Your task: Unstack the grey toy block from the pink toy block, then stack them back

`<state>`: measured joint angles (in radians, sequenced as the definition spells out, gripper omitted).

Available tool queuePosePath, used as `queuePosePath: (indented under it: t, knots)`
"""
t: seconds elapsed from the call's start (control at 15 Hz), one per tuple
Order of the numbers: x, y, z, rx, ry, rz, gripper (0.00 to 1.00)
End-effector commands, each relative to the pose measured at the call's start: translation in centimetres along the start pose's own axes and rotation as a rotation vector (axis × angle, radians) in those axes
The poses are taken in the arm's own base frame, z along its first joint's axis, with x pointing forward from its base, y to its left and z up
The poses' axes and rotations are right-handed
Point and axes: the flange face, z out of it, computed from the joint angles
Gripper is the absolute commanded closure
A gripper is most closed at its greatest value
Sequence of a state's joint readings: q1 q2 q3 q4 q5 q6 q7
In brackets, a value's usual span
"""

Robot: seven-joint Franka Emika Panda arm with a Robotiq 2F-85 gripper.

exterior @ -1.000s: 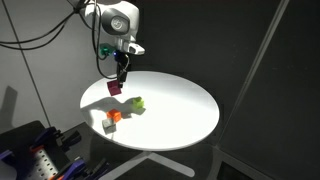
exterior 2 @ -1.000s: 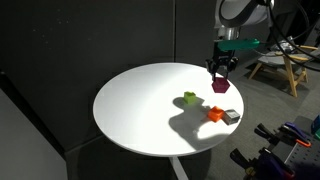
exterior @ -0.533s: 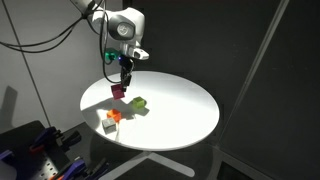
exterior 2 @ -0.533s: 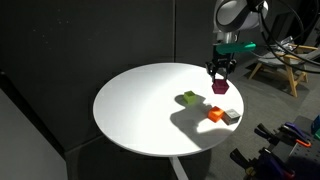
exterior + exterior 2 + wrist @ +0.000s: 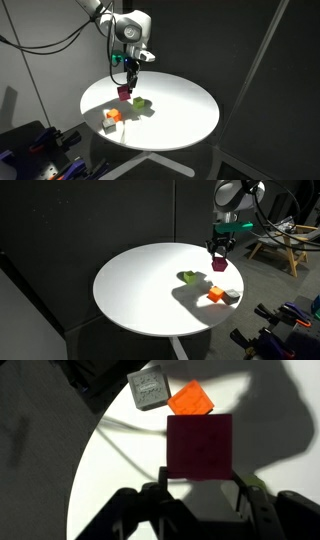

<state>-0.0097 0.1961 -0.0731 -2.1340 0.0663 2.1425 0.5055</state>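
- We saw the gripper (image 5: 219,252) clamped on the pink block (image 5: 219,266), with its fingers (image 5: 165,487) against two opposite sides in the wrist view.
- The pink block hung under the gripper above the white table (image 5: 190,125), near the rim.
- The grey block (image 5: 148,387) lay on the table just beside the orange block (image 5: 190,400), apart from the pink one.
- A green block (image 5: 140,103) sat nearby.

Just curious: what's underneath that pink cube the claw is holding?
Only white table seems to lie below the pink cube; the cube itself hides that spot in the wrist view. The grey block sits off beside the orange block.
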Motion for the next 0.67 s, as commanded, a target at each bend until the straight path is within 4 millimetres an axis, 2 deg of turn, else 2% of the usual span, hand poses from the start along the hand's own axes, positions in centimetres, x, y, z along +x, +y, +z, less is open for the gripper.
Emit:
queuePosePath:
  t: [0.0,0.33,0.6]
  knots:
    - [1.1,0.6,-0.6,0.013,0.001,0.007,0.69]
    - [1.6,1.6,-0.5,0.014,-0.003,0.027,0.69]
    - [1.2,2.5,-0.5,0.015,-0.015,0.021,0.69]
